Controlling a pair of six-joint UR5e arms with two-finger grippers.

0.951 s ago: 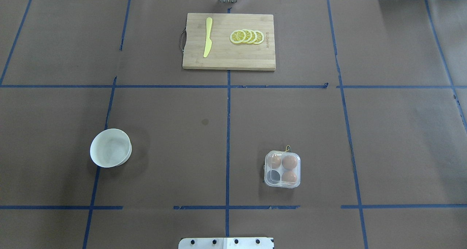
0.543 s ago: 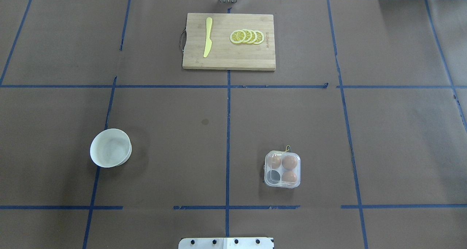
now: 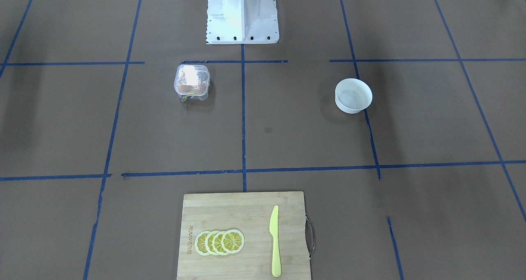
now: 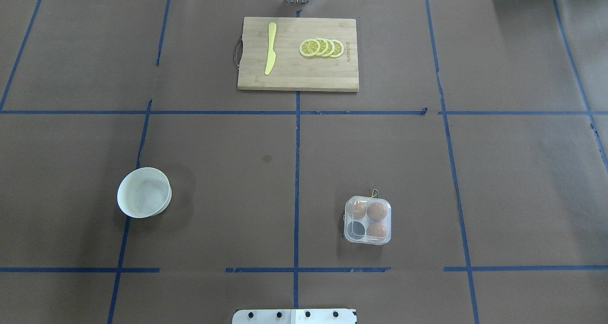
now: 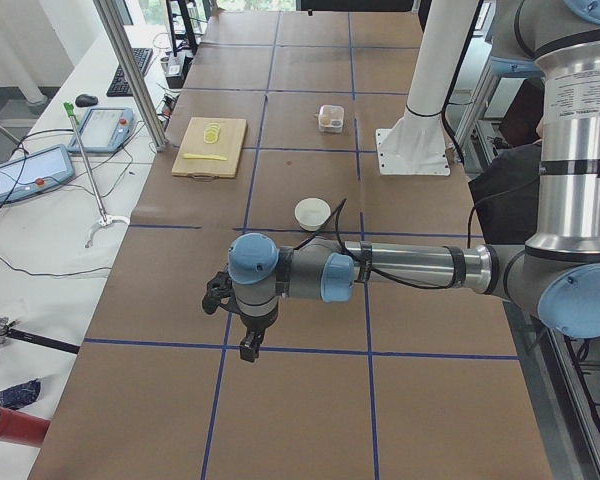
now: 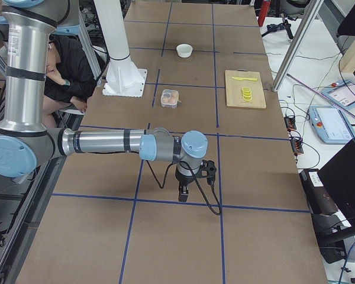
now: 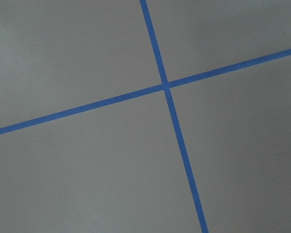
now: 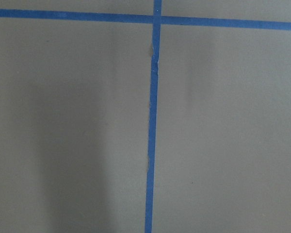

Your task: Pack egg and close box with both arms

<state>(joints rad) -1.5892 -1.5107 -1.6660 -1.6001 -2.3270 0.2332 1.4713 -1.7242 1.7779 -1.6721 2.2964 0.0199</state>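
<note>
The clear box [image 4: 368,219] stands on the brown table right of the centre line, its lid down over the tray. Three orange-brown eggs lie in it, one of them at the far right cup [image 4: 377,211]; the near-left cup looks empty. The box also shows in the front-facing view [image 3: 192,81]. My left gripper [image 5: 248,348] hangs over the table's left end, far from the box. My right gripper [image 6: 183,195] hangs over the right end, also far from it. I cannot tell whether either is open or shut. Both wrist views show only table and blue tape.
A round white bowl [image 4: 144,192] stands on the left half. A wooden cutting board [image 4: 294,79] at the far middle carries a yellow knife [image 4: 270,48] and lemon slices [image 4: 322,47]. The white base block [image 3: 242,13] sits at my edge. A person [image 6: 71,65] sits behind it.
</note>
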